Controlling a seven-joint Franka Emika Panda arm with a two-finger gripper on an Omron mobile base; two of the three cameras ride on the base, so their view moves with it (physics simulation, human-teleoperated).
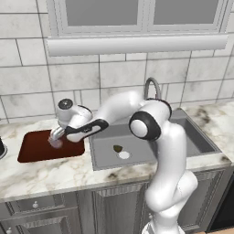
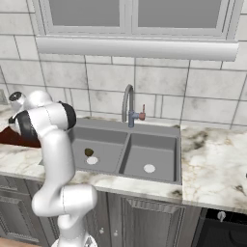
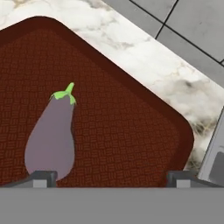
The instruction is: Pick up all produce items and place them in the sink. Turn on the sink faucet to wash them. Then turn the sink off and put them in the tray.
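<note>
Currently, my gripper [image 3: 109, 177] is hovering, fingers spread wide, over the small purple eggplant [image 3: 50, 138] lying in the reddish-brown rectangular tray [image 3: 144, 83]. Next, I am judging, comes the olive-brown roundish item [image 1: 118, 148] in the grey double-basin sink [image 1: 192, 137].

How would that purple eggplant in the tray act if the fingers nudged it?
The eggplant lies on its side on the tray; its rounded, pear-like body would probably roll or pivot rather than slide straight. Its skin looks smooth, so it may slip between the open fingers. It seems firm, unlikely to flop.
</note>
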